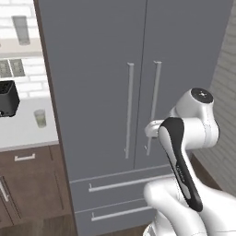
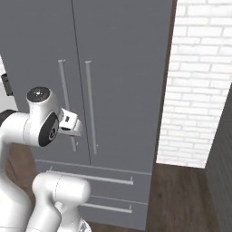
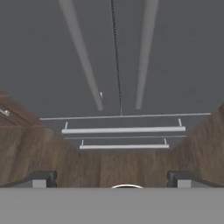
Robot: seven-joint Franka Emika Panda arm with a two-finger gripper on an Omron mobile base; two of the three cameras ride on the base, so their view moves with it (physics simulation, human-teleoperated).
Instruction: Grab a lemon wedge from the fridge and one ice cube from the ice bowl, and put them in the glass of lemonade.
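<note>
The fridge (image 1: pixel 101 69) is tall and grey and stands straight ahead with both doors shut. Its two thin silver handles (image 1: pixel 130 110) run vertically beside the centre seam, and two drawers (image 1: pixel 124 184) sit below them. My gripper (image 3: pixel 111 179) is open and holds nothing; it faces the doors from a short distance, level with the lower ends of the handles (image 3: pixel 87 65). The glass of lemonade (image 1: pixel 40 118), a small pale yellow-green tumbler, stands on the counter left of the fridge. The lemon wedge is hidden behind the shut doors. The ice cube and the ice bowl are out of view.
A black toaster (image 1: pixel 7 98) sits on the pale counter (image 1: pixel 23 136) above brown cabinets (image 1: pixel 32 184). A taller grey glass (image 1: pixel 20 30) stands on a shelf above. A white brick wall (image 2: pixel 199 90) rises right of the fridge over a dark wood floor (image 2: pixel 181 195).
</note>
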